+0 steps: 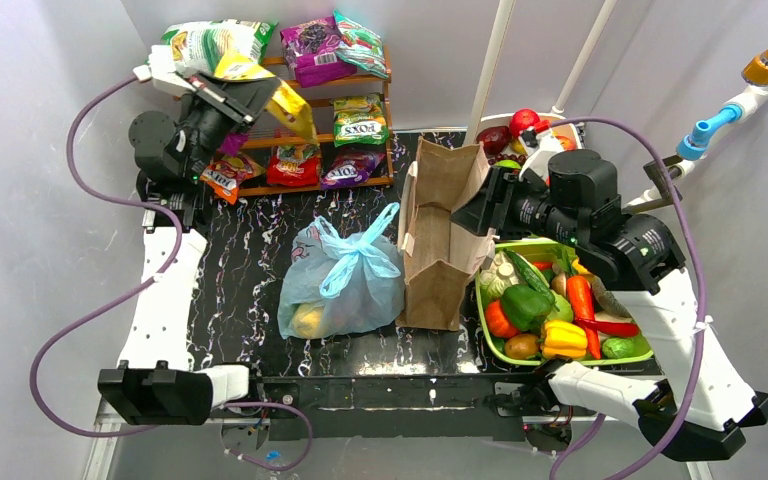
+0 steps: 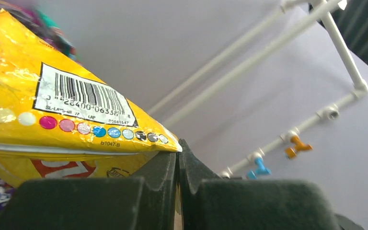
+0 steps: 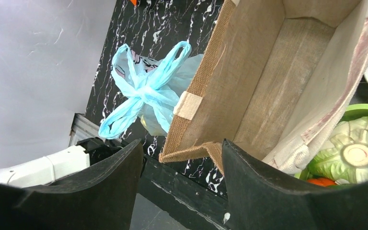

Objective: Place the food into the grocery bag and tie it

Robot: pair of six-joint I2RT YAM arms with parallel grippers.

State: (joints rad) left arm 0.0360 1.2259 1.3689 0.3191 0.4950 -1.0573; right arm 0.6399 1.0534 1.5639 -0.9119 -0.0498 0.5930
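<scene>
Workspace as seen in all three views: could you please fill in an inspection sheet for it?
Surface: black, white-veined table, no spills seen.
Job's things: grocery bag mid-table, handles knotted, yellow food showing inside; more heaped in the green tray at right.
Also in view: open brown bag upright between grocery bag and tray; snack rack far left; bowl of red fruit behind.
Grippers: left gripper shut on a yellow snack packet near the rack; right gripper open above the brown bag's mouth.
Cables: purple cables loop outside both arms.
Surroundings: white walls; white pipes with orange and blue fittings.
</scene>
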